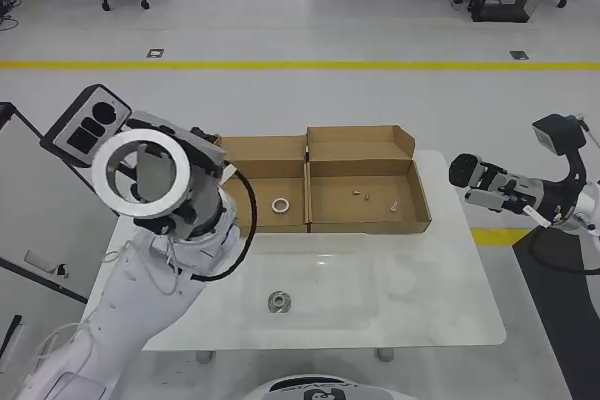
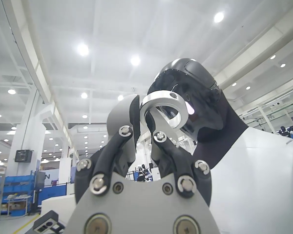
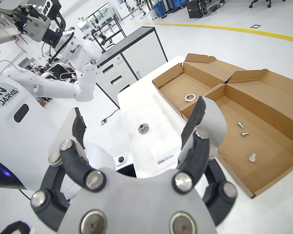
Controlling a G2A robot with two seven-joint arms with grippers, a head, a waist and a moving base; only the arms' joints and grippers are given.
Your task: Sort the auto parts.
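My left gripper [image 2: 146, 113] is raised high above the table's left side and is shut on a silver metal ring [image 2: 163, 109], with one finger through its hole. In the top view that ring [image 1: 180, 175] looms close to the camera, with the left gripper [image 1: 130, 188] behind it. A flanged metal part [image 1: 279, 300] lies on the white table [image 1: 430, 300]. My right gripper [image 3: 138, 122] hangs open and holds nothing beyond the table's right edge, where the top view places the right gripper [image 1: 463, 172]. From there the flanged part [image 3: 143, 128] is seen between its fingers, far below.
Two open cardboard boxes stand side by side at the table's back. The left box [image 1: 265, 175] holds one ring [image 1: 280, 206]; the right box [image 1: 365, 165] holds three bolts [image 1: 370, 196]. A grey cabinet [image 3: 134, 57] stands off the table's left.
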